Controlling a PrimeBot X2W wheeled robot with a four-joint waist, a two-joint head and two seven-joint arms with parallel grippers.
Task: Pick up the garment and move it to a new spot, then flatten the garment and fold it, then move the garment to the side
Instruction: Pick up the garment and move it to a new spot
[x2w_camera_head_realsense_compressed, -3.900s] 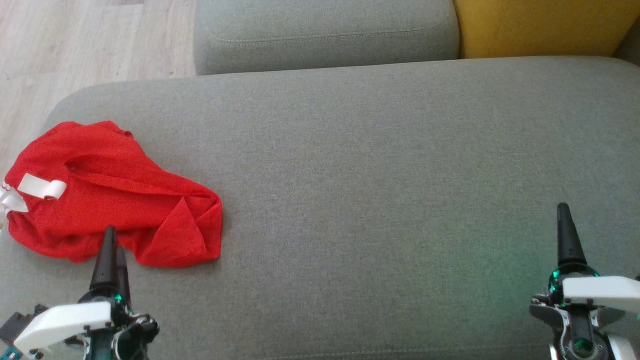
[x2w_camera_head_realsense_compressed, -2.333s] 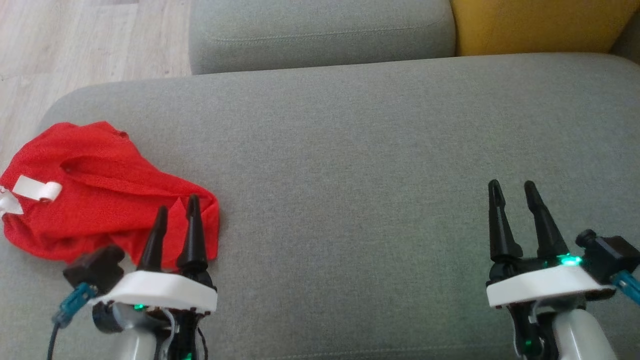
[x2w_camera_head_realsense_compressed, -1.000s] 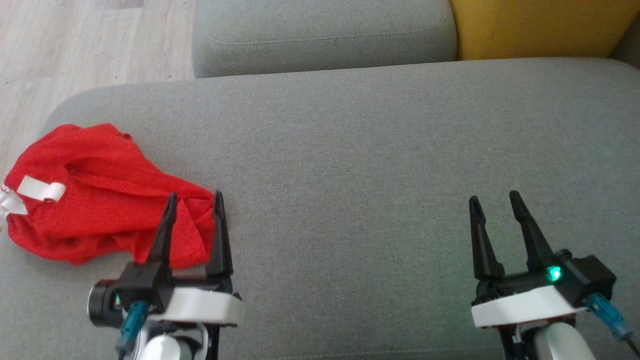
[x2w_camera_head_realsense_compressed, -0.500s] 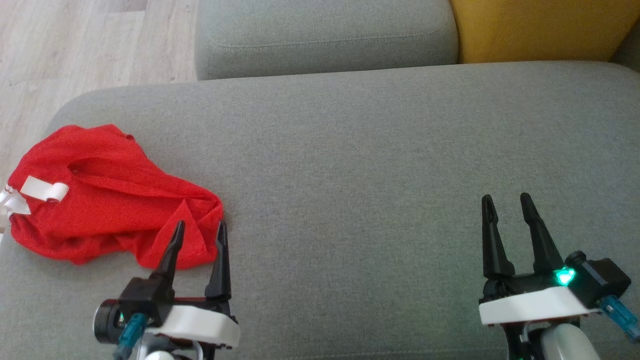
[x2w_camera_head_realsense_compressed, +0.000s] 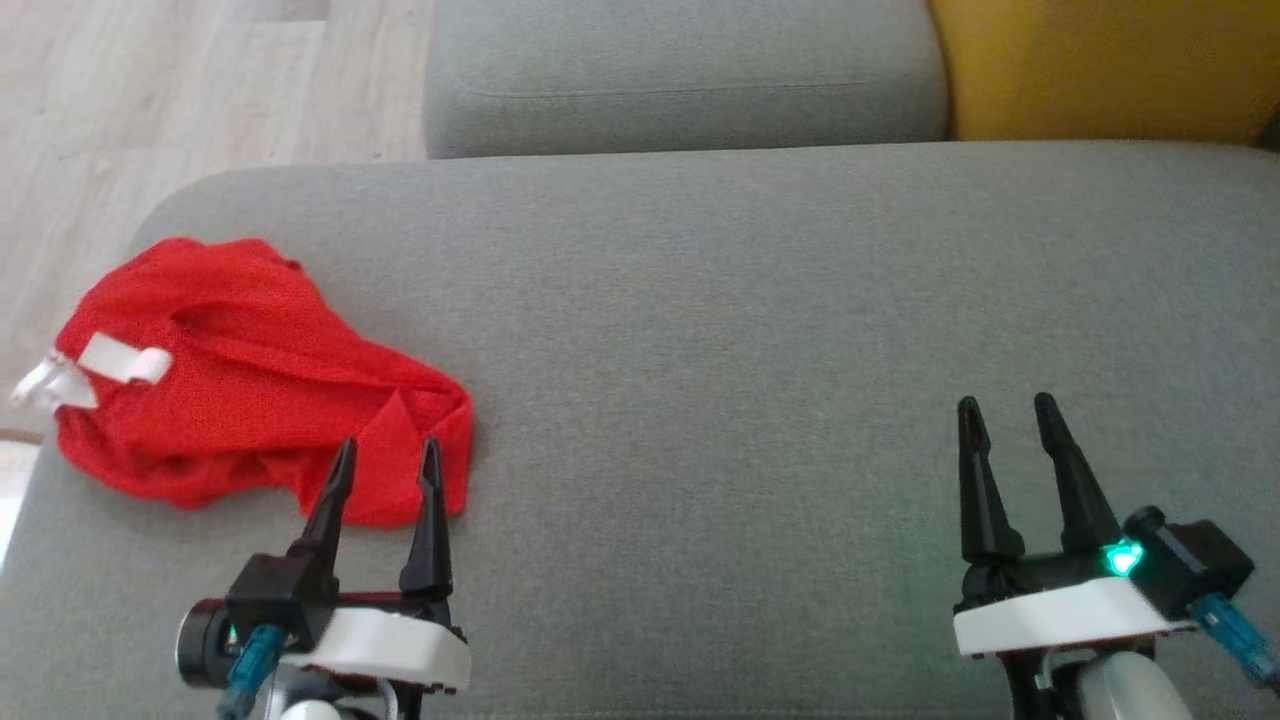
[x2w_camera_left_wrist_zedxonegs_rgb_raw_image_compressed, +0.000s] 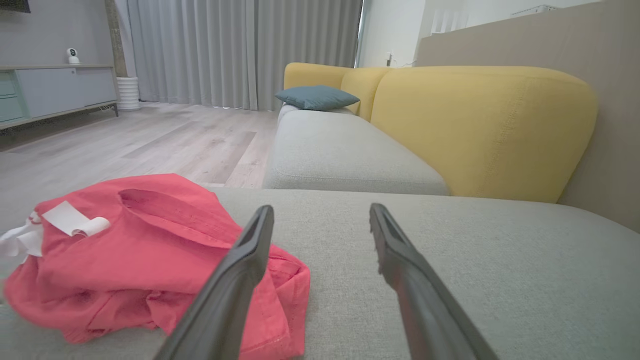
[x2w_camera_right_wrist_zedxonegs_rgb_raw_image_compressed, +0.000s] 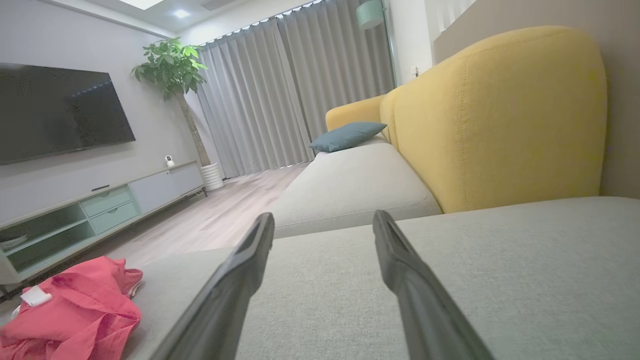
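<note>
A grey sofa seat (x2w_camera_head_realsense_compressed: 800, 300) meets a yellow backrest (x2w_camera_left_wrist_zedxonegs_rgb_raw_image_compressed: 480, 130), 1 teal pillow (x2w_camera_left_wrist_zedxonegs_rgb_raw_image_compressed: 315, 96) beyond. Grey curtains (x2w_camera_right_wrist_zedxonegs_rgb_raw_image_compressed: 280, 95), a TV (x2w_camera_right_wrist_zedxonegs_rgb_raw_image_compressed: 60, 110) and 1 potted plant (x2w_camera_right_wrist_zedxonegs_rgb_raw_image_compressed: 172, 70) edge the wood floor (x2w_camera_left_wrist_zedxonegs_rgb_raw_image_compressed: 150, 145).

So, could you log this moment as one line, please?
phase: approach | garment: crumpled on seat, left end | left gripper: open, by its near corner | right gripper: open

soft even daylight, faint shadows, head view slightly blurred, wrist views bowed at edges.
</note>
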